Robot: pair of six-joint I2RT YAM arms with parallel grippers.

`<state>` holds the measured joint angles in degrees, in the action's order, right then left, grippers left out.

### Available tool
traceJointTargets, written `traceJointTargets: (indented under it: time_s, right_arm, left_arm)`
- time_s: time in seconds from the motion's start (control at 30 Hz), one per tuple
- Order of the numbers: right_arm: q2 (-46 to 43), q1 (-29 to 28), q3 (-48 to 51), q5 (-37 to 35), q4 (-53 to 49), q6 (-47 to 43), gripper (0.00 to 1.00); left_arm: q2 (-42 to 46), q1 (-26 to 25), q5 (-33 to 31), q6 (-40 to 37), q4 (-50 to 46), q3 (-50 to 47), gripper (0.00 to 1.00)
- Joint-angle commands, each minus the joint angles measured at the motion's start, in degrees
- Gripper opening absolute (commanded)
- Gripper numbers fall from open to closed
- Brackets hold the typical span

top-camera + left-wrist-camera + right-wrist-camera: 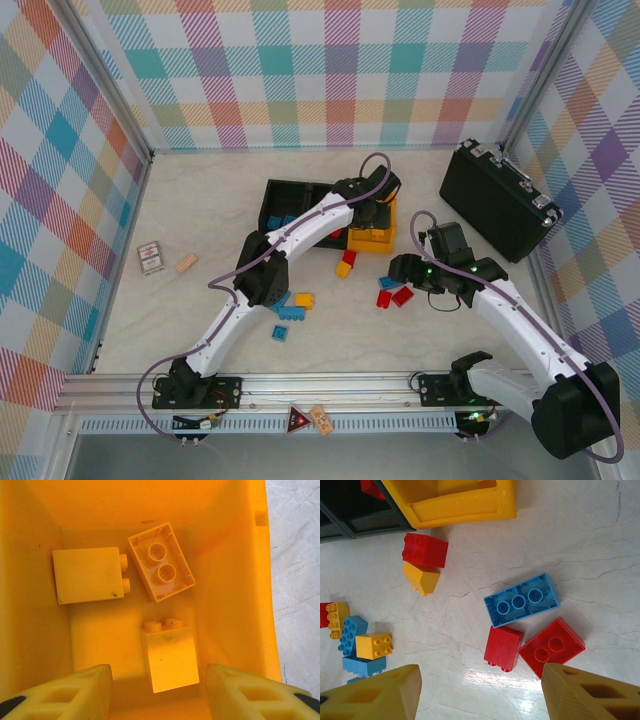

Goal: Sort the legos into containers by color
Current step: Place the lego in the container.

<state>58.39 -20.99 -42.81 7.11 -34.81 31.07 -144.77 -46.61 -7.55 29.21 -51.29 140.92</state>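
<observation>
My left claw (157,690) hung apart over the yellow bin (240,580). My right claw (480,690) stood apart above two crowded red bricks (502,647); closing there, I judged, could shove one aside

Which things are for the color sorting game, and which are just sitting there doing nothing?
For the job:
- loose legos, red, blue and yellow
- yellow legos lying inside the yellow bin
- black bins joined to it

Just lying about:
- big black case
- little tan block
- small red-and-white card
</observation>
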Motion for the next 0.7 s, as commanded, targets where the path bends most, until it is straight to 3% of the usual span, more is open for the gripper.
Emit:
traceJointTargets:
  time_s: [0.0, 0.23, 0.67]
  right_arm:
    - [0.2, 0.3, 0.2, 0.7, -0.7, 0.8, 0.65]
    - [0.7, 0.3, 0.7, 1.1, -0.3, 1.6, 0.65]
    - [7.9, 0.3, 0.5, -1.8, -3.1, 4.1, 0.65]
  left_arm:
    - [6.9, -1.6, 1.1, -0.8, 0.3, -0.6, 0.52]
    - [17.2, -2.3, 2.1, -0.4, 6.7, -13.7, 0.52]
    - [38.9, -2.3, 2.4, 2.3, 19.3, -48.5, 0.53]
